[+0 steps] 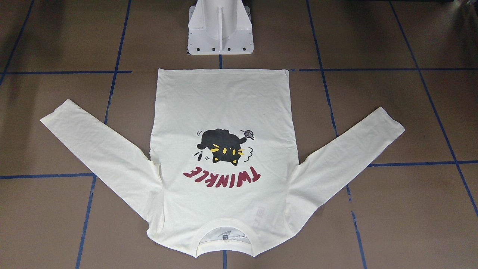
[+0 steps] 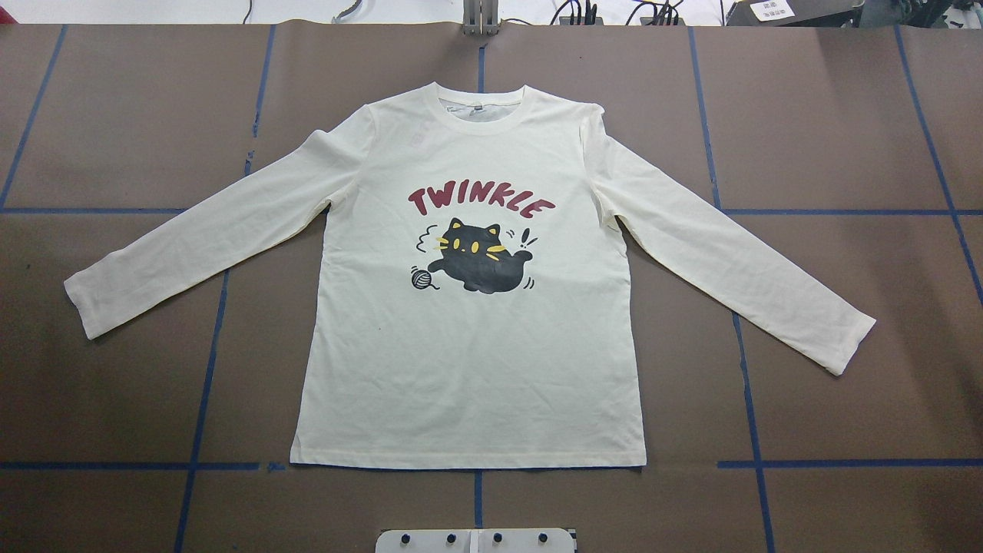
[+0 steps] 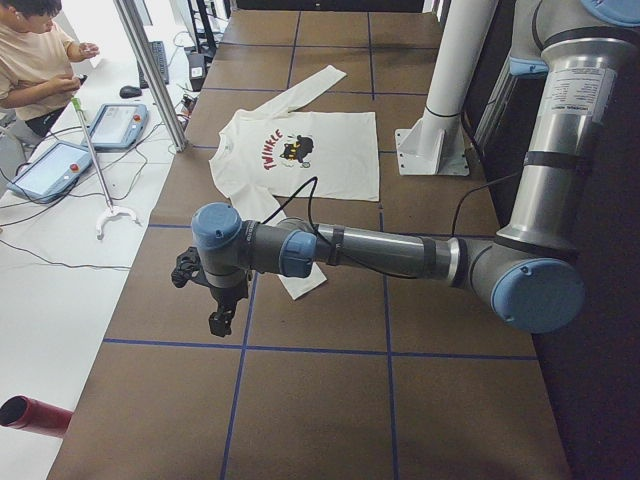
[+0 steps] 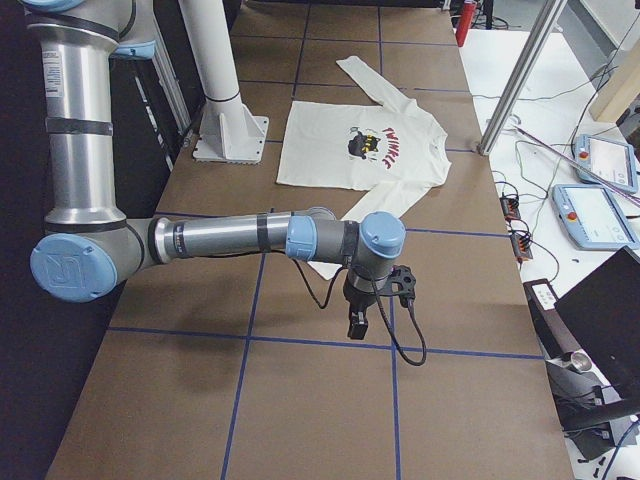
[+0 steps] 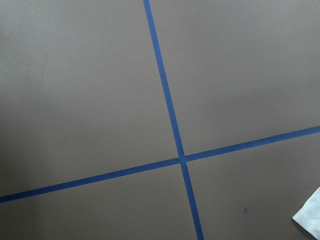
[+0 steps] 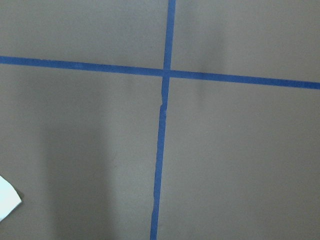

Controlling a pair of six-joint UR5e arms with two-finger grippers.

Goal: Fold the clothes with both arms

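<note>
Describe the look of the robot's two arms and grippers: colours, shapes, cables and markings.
The left arm and right arm are silver tubes with grey joints and light-blue caps. A loose black cable trails along each forearm. The left gripper and right gripper are small and black. A white printed label sits on the left arm's upright tube.

Six cameras, one table (image 2: 115, 115)
Overhead and front views are facing each other over the T-shirt (image 2: 468, 369); side views are looking lengthwise; wrist cameras are hovering close, perhaps near its cuffs (image 5: 311, 218).
</note>
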